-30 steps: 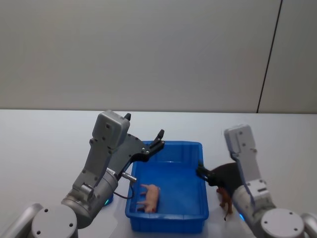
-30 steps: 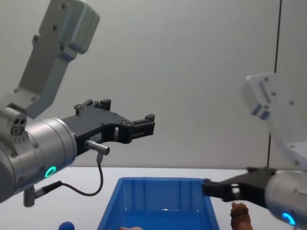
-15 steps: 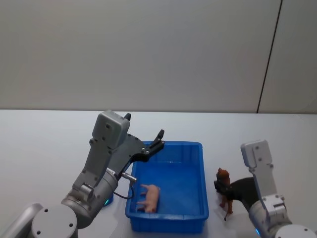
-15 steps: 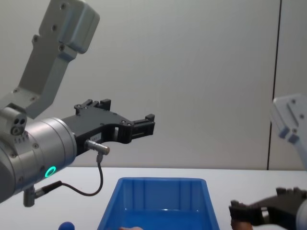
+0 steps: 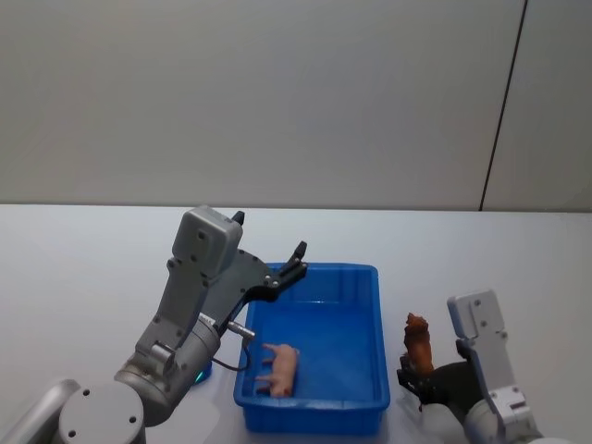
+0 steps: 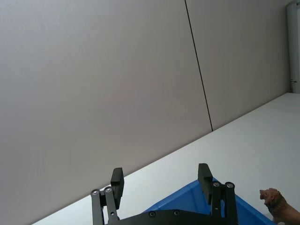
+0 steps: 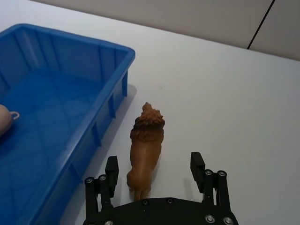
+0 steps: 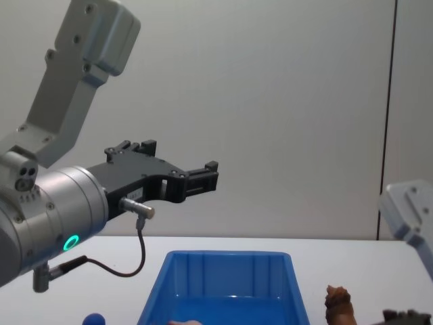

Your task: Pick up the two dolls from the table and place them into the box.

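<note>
The brown doll (image 7: pixel 145 140) stands on the desk (image 5: pixel 83 268) just beside the box (image 5: pixel 310 404), with the right end effector (image 7: pixel 154 165) spread apart either side of its hindquarters. A sound grasp likely means advancing until the fingers flank its midbody, then closing squarely so it does not tip. The left end effector (image 6: pixel 160 171) hangs spread above the box.

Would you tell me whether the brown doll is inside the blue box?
Outside: the brown doll sits on the table beside the box, between the open fingers of the right gripper; the left gripper hovers above the box.
</note>
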`<act>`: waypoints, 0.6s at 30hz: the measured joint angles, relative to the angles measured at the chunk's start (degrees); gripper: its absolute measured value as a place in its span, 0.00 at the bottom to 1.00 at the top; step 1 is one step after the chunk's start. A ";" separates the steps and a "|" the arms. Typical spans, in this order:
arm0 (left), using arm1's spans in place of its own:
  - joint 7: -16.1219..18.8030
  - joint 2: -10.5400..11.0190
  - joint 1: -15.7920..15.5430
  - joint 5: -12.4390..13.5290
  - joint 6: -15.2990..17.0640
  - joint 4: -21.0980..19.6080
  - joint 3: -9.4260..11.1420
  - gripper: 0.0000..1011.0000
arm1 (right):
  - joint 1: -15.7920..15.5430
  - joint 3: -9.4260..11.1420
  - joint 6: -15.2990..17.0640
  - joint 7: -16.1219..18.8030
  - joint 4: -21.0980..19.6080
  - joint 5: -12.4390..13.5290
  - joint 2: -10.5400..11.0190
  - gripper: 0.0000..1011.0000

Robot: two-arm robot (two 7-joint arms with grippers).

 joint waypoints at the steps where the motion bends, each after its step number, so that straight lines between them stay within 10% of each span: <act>1: 0.00 0.00 0.00 0.00 0.00 0.00 0.00 0.99 | 0.03 0.02 -0.02 0.12 0.22 0.09 -0.02 0.93; 18: 0.00 0.00 0.00 0.00 0.00 0.00 0.00 0.99 | 1.65 0.37 -2.59 1.85 5.39 0.60 -0.94 0.45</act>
